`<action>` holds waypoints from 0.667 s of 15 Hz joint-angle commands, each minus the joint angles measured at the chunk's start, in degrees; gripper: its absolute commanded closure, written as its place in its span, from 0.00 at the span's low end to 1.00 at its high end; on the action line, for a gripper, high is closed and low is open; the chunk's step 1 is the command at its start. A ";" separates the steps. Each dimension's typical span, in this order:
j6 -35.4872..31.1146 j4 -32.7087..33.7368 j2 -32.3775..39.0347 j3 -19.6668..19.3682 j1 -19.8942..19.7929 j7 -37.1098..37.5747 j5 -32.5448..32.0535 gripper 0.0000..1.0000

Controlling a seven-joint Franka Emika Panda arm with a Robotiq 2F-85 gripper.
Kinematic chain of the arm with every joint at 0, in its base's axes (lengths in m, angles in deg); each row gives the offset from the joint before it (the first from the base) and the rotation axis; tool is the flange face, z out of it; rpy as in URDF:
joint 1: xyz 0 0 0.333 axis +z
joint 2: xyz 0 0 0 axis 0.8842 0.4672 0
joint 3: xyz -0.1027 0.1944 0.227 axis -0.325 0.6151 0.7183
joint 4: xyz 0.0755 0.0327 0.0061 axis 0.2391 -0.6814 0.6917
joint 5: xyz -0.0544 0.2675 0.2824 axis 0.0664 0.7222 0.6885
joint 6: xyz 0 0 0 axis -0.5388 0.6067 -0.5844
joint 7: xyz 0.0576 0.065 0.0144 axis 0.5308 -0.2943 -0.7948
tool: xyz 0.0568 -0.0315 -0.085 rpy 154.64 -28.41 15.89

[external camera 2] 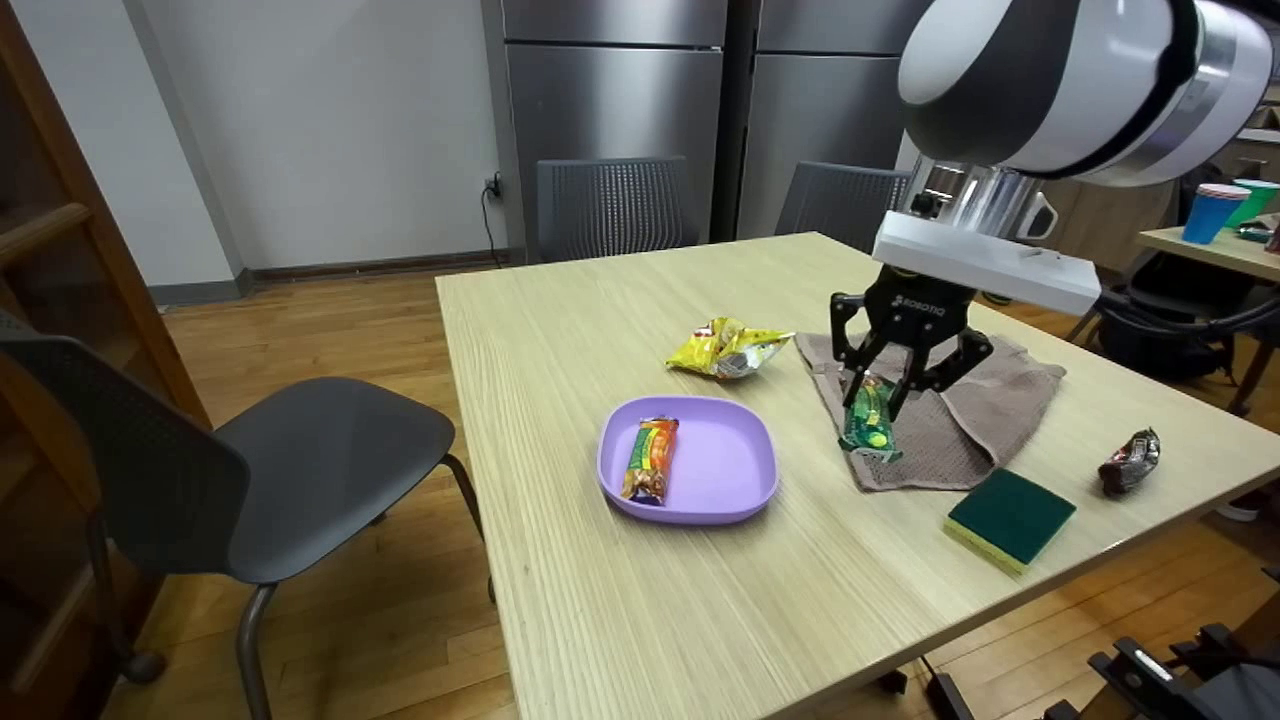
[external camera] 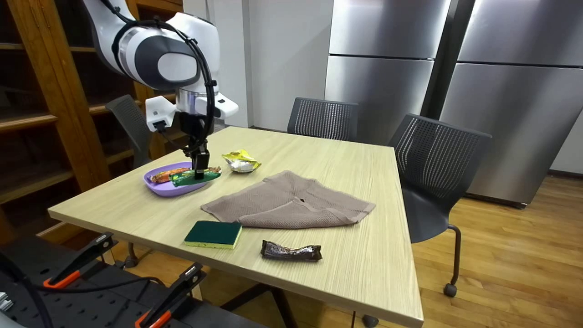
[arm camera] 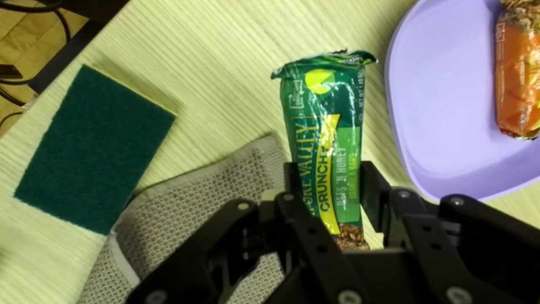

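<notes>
A green-wrapped granola bar [arm camera: 325, 126] is pinched by its long sides between the fingers of my gripper [arm camera: 329, 181]. In both exterior views the bar [external camera 2: 872, 415] hangs above the table, clear of its surface as far as I can tell. The gripper's own parts cover the bar's near end in the wrist view. To the right in that view is a purple plate [arm camera: 447, 101] with an orange-wrapped bar [arm camera: 521, 80] lying in it. In an exterior view the plate [external camera 2: 725, 470] sits left of the gripper [external camera 2: 872, 398], with the orange-wrapped bar [external camera 2: 651, 460] on its left side.
On the table [external camera: 364, 273] are a crumpled yellow packet [external camera 2: 730, 348], a folded brown cloth [external camera: 291, 200], a green-and-yellow sponge [external camera: 213, 233] and a dark brown wrapped bar [external camera: 291, 252]. Chairs [external camera: 423, 173] stand along the table's sides. Clamps [external camera: 168, 296] lie near its front edge.
</notes>
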 commanded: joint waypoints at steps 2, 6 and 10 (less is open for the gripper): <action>-0.16 1.03 -0.28 1.26 2.70 4.29 -2.98 0.87; -0.06 3.70 1.67 1.43 4.88 6.64 -5.50 0.87; 0.27 7.08 4.42 1.48 6.74 8.14 -7.03 0.87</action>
